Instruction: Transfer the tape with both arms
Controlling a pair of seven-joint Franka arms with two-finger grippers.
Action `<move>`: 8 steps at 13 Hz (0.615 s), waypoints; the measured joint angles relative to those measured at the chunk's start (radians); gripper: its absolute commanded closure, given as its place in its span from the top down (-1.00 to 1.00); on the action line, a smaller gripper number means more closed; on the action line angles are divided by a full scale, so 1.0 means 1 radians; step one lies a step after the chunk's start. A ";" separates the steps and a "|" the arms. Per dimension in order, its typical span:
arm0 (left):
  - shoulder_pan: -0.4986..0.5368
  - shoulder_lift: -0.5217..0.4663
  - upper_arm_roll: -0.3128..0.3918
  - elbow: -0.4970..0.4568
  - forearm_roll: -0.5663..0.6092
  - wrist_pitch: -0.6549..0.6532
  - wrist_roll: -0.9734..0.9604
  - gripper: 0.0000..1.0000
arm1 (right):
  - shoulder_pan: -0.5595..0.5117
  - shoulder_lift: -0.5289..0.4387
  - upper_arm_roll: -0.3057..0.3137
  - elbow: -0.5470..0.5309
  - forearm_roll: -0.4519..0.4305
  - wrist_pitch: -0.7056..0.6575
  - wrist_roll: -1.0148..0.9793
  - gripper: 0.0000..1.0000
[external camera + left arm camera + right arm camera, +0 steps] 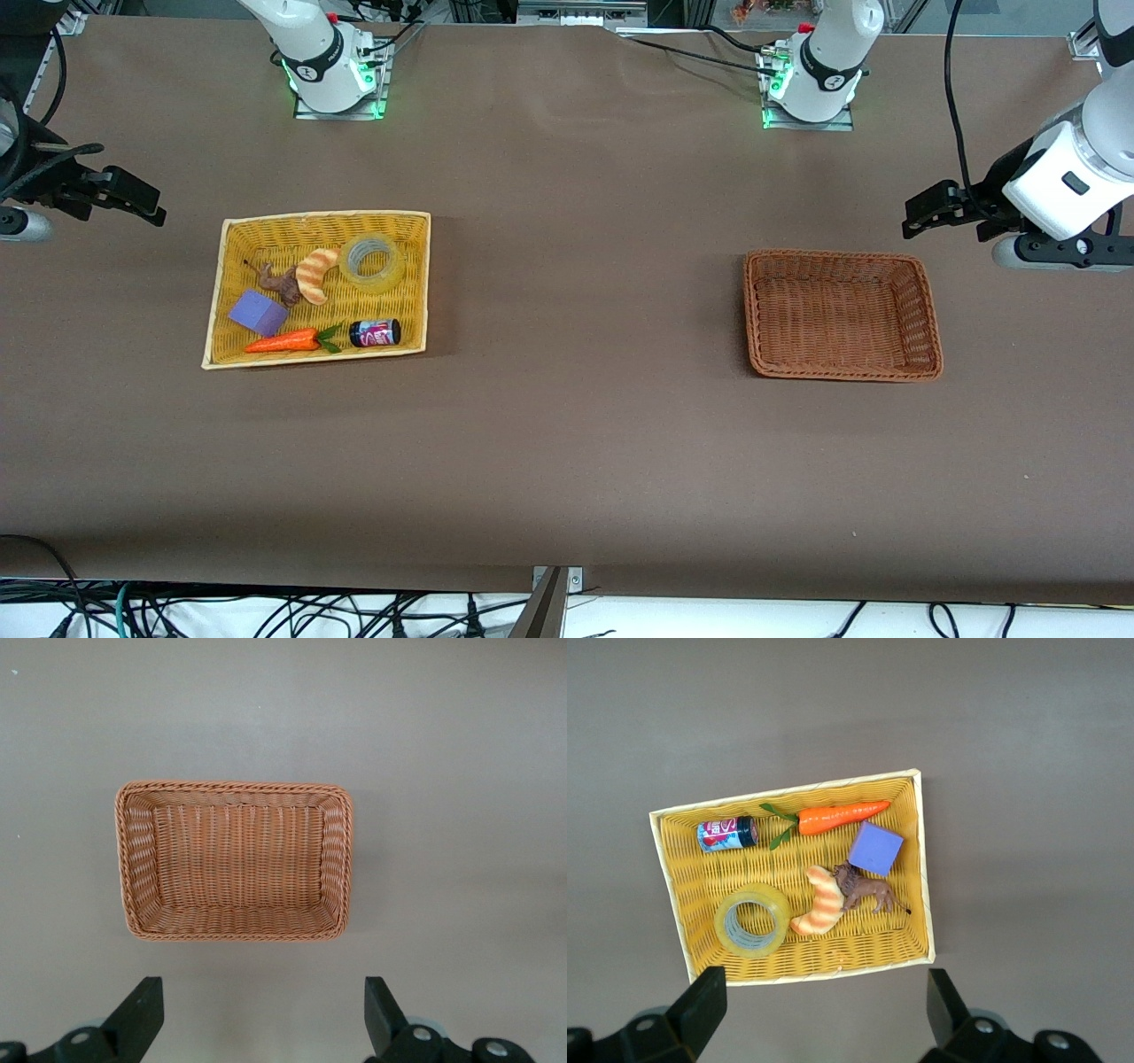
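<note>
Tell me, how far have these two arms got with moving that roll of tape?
Nothing looks done yet: the tape lies in the yellow basket, beside the croissant toy. Nothing is in hand; the right gripper hangs open over the table beside that basket, and the left gripper hangs open beside the empty brown basket. Everything is left: picking the tape up, passing it between arms, and presumably setting it in the brown basket.

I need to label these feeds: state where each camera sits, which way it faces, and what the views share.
Front view: high across the table, facing both arm bases; left hand and right hand wait open at the table's ends.
Left wrist view: looks down on the empty brown basket; left hand's fingertips show.
Right wrist view: looks down on the yellow basket holding the tape; right hand's fingertips show.
Shared: front view shows both baskets and the tape.
</note>
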 measured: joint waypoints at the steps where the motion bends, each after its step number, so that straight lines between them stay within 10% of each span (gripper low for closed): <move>1: 0.000 0.000 0.000 0.000 0.000 0.000 0.000 1.00 | 0.000 0.000 0.000 0.000 0.000 -0.001 0.000 1.00; 8: 0.000 0.007 0.000 0.000 0.000 0.000 0.000 1.00 | 0.000 0.001 0.006 -0.005 0.000 -0.034 0.000 1.00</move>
